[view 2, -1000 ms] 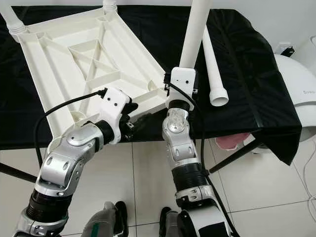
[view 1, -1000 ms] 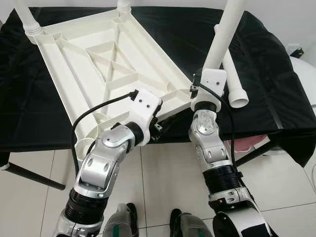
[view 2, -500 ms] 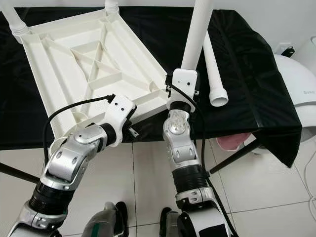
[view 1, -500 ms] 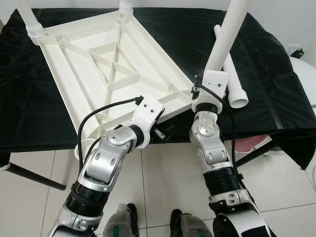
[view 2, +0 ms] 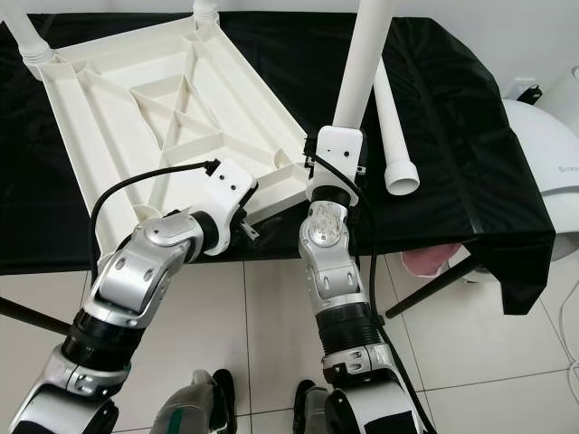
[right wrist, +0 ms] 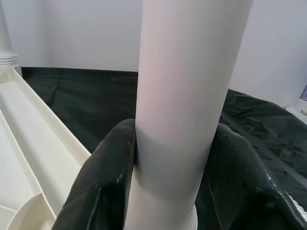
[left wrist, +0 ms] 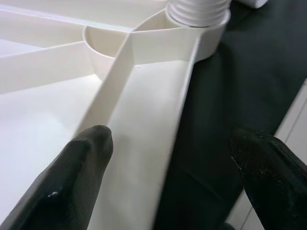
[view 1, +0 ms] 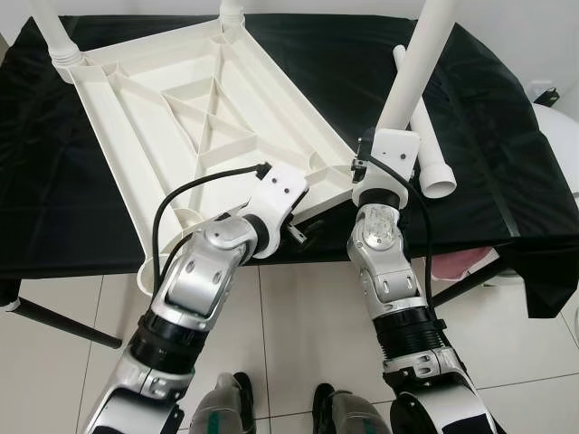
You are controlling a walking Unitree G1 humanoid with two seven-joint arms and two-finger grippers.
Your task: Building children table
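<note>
Gripping the upright leg [right wrist: 184, 96] (white) in clenched right fingers [right wrist: 103, 182], released left fingers [left wrist: 79, 172] straddle the tabletop [view 1: 181, 117] rim.

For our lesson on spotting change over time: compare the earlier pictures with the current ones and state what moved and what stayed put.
The left arm shifted forward and rightward along the upturned white tabletop's near edge; the left gripper now straddles the rim with open fingers, near the corner socket. The right gripper stays clamped on the upright white table leg at that corner. The spare leg on the black cloth has not moved.
</note>
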